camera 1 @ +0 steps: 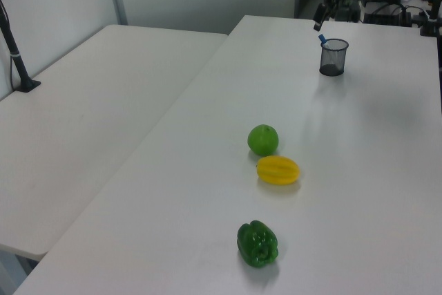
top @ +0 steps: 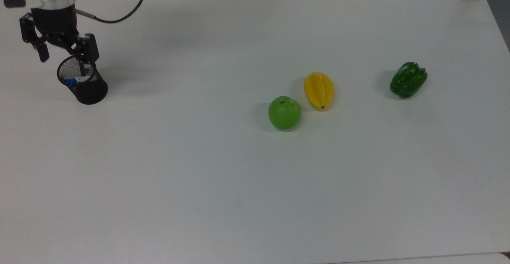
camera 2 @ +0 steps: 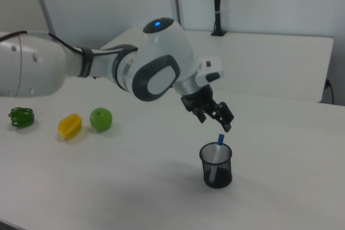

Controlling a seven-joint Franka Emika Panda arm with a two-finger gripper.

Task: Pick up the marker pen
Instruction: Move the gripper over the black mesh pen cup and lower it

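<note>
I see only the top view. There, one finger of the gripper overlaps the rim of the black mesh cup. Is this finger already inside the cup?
Observer: No. In the right view the gripper hangs above the mesh cup, with its fingertips higher than the rim.
Operator: How much of the marker pen stands out of the cup?
Observer: The right view shows the blue cap of the marker pen above the rim; the white body is inside.
Operator: Is the pen upright?
Observer: Not quite. In the left view it leans, with the cap toward the left view's left.
</note>
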